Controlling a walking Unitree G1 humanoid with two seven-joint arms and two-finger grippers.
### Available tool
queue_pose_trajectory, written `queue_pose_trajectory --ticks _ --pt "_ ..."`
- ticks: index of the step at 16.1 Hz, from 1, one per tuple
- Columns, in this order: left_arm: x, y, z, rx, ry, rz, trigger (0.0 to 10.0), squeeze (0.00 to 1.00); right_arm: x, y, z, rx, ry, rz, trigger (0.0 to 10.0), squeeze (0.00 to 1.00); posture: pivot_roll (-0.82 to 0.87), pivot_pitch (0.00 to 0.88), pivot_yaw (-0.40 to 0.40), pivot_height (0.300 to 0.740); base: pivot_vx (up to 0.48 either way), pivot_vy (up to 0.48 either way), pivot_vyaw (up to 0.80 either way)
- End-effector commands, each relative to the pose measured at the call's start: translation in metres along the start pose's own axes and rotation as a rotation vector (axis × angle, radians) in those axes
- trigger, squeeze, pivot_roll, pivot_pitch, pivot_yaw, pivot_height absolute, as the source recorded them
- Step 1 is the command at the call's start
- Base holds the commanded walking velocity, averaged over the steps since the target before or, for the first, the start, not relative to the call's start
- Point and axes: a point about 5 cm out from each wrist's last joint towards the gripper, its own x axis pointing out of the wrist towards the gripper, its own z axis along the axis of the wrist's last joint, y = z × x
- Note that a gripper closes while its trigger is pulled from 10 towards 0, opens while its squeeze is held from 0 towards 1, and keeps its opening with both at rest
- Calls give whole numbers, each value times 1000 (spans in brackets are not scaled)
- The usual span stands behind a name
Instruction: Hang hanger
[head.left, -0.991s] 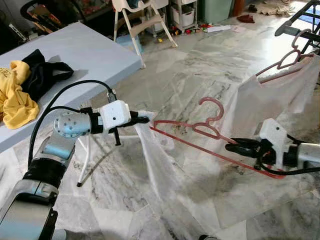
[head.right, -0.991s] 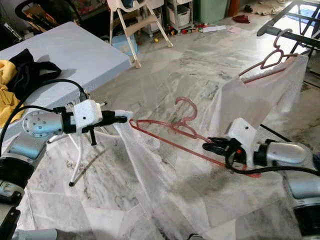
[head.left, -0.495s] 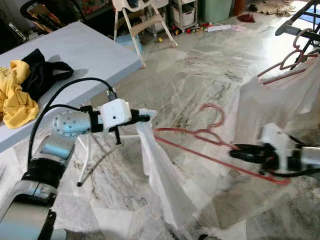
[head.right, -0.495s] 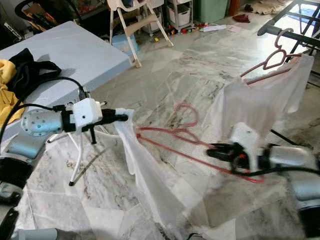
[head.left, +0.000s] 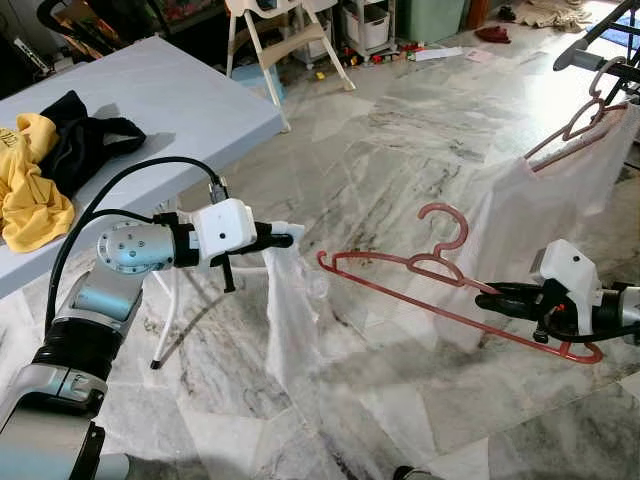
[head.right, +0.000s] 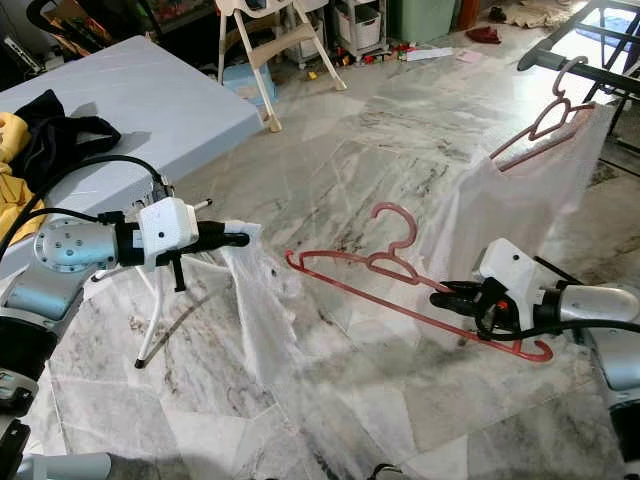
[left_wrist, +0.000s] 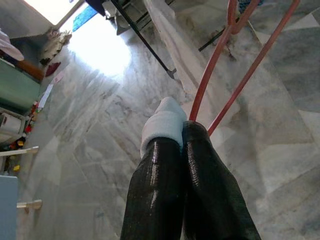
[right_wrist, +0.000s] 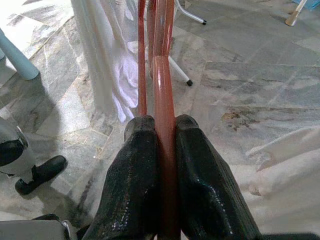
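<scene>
Marble floor (head.left: 400, 130), mid-room. Right end effector (head.left: 498, 296) clamped on red hanger (head.left: 420, 290); left end effector (head.left: 283, 240) clamped on white garment (head.left: 290, 320). Rack (head.left: 600, 35) well apart; hanging remains.

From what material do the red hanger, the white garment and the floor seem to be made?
Red hanger: probably plastic, smooth with a slight gloss; thin moulded bars, clamped by the right gripper.
White garment: thin, semi-sheer fabric; it hangs limp from the left gripper and the floor shows through it.
Floor: polished marble-look tiles, grey veins, window glare; real stone or ceramic, I cannot tell.
</scene>
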Motion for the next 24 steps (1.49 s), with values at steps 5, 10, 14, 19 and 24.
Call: queue_pose_trajectory --ticks 5,10,14,19,24 --pt "-7 2 0 9 7 8 10000 0 -2 -1 4 -24 -9 8 10000 0 -83 137 121 740 0 0 0" --pt "-7 2 0 9 7 8 10000 0 -2 -1 4 -24 -9 8 10000 0 -83 137 121 740 0 0 0" --pt "11 -16 -23 -101 63 70 10000 0 34 26 -1 11 -57 100 10000 0 -94 109 133 740 0 0 0" --pt "29 -54 -50 -350 75 356 10000 0 86 49 3 77 -188 -102 10000 0 -101 96 123 740 0 0 0" --pt "26 -40 -59 -437 146 819 10000 0 92 26 15 127 -222 -518 10000 0 -109 97 101 740 0 0 0"
